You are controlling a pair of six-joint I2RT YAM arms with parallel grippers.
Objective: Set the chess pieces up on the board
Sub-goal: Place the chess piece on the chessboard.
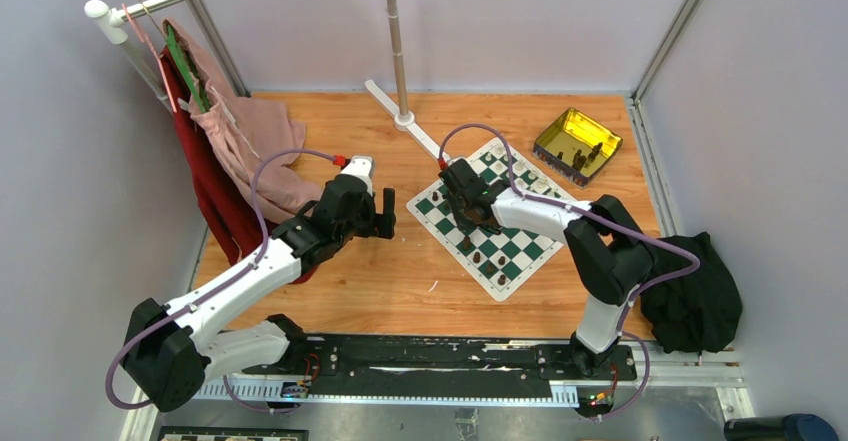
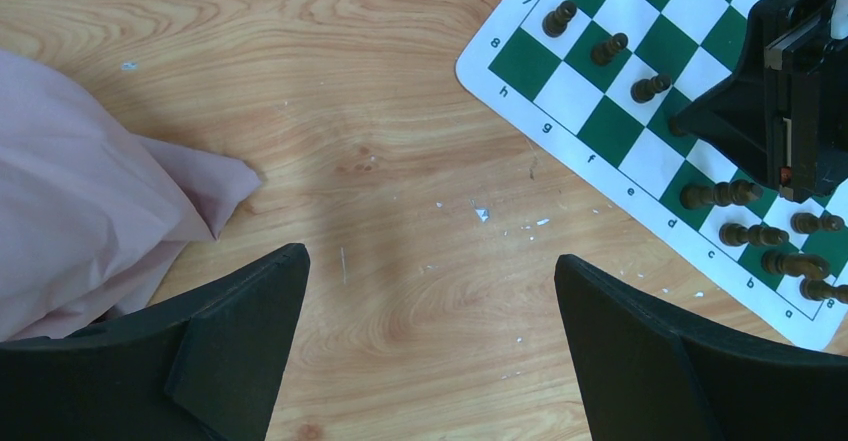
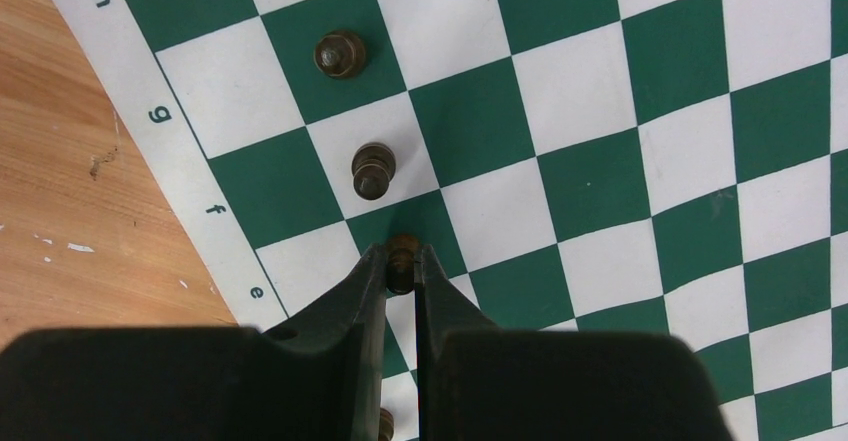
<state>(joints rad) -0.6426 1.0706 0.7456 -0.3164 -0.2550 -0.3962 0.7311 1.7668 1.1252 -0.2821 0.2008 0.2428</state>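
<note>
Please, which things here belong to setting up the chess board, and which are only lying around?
Belong to the job: the board; the dark brown pieces standing on it; the dark piece held in the right gripper; the gold tin, seemingly holding more pieces.
Lying about: pink cloth; red cloth; black cloth; metal pole.

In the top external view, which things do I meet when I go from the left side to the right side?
From the left: pink garment → left gripper → right gripper → gold tin → black cloth.
</note>
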